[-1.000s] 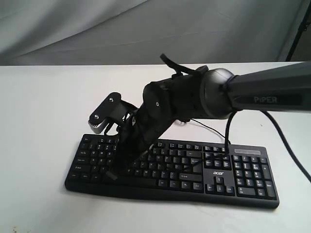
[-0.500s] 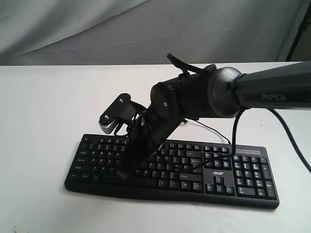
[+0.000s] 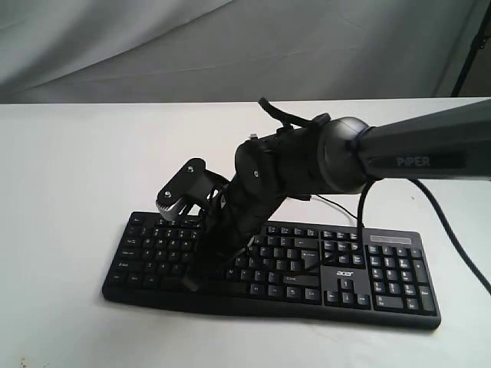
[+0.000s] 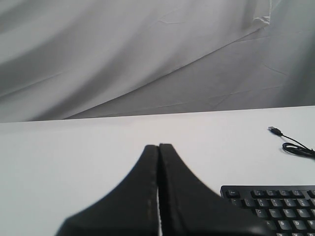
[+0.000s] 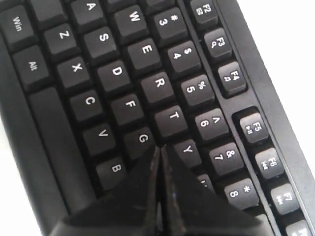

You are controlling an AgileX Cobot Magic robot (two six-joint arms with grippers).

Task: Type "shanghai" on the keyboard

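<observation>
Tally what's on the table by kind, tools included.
keyboard: 1
USB cable: 1
tools: 2 (left tool, right tool, both shut)
Total: 4

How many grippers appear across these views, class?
2. The right gripper, shut, is over the keyboard by the G key; the left gripper, shut, is above the table.

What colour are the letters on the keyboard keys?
White, on the black keyboard; the right wrist view shows it best.
</observation>
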